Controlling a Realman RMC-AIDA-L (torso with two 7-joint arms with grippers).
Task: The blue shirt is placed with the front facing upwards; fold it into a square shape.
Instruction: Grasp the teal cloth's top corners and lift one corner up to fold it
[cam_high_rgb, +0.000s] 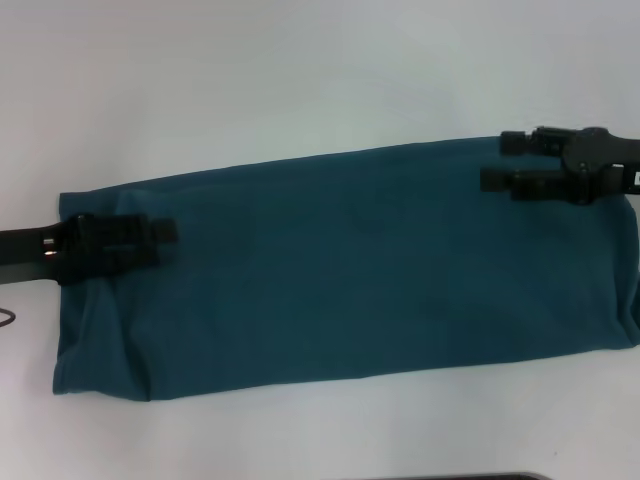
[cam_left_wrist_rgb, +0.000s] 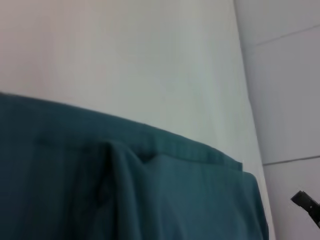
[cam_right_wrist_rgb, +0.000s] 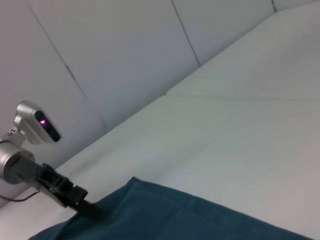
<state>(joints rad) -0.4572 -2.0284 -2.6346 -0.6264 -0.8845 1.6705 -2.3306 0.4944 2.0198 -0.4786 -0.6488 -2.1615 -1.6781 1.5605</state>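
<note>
White table (cam_high_rgb: 300, 80), pale panelled wall (cam_right_wrist_rgb: 100, 50), perhaps a cable (cam_high_rgb: 6, 318)

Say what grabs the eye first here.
A blue shirt, folded into a long band, plain side up, lies across the white table. The left pincer sits on its left end; the right pincer sits over its far right corner, fingers parted.

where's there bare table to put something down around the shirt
Bare table runs wide along the far side of the blue shirt, with a narrower strip along its near edge. The shirt's ends are crowded: left pincer and right pincer.
</note>
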